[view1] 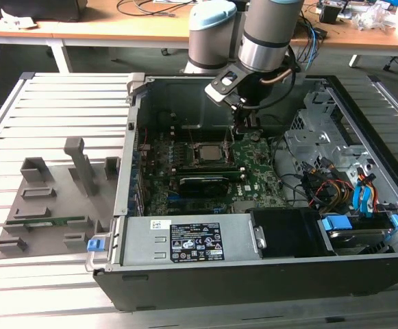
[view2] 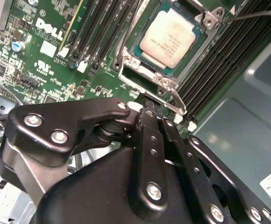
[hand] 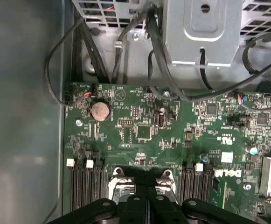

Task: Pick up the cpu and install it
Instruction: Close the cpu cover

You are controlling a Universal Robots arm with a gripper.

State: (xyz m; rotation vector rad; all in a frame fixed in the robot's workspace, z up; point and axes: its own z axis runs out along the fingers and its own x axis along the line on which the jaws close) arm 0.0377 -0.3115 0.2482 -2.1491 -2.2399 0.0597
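The cpu (view2: 170, 37) is lying flat in the socket frame (view2: 147, 77) on the green motherboard (view2: 42, 60). Its silvery metal top is facing up and its thin darker rim is showing all round. Being square, it is offering no real long axis. Its edges are running parallel to those of the frame and to the dark memory slots (view2: 102, 28) beside it. In the exterior view the cpu (view1: 207, 153) is sitting near the middle of the open computer case (view1: 127, 185), which is resting on a slatted metal tabletop (view1: 48, 110).

The claw (view2: 148, 105) is hanging over the board just beside the frame's near edge, apart from the cpu itself. Its two black fingers (view2: 150, 135) are pressing together with no gap between them, and they are gripping nothing. Whether the tips are touching the frame I cannot tell. In the first wrist view the claw (hand: 147, 186) is showing the same narrow seam, with the frame's metal corners (hand: 119, 179) lying on either side of it. In the exterior view the claw (view1: 245, 127) is reaching down into the case, towards the exterior view's right of the socket.
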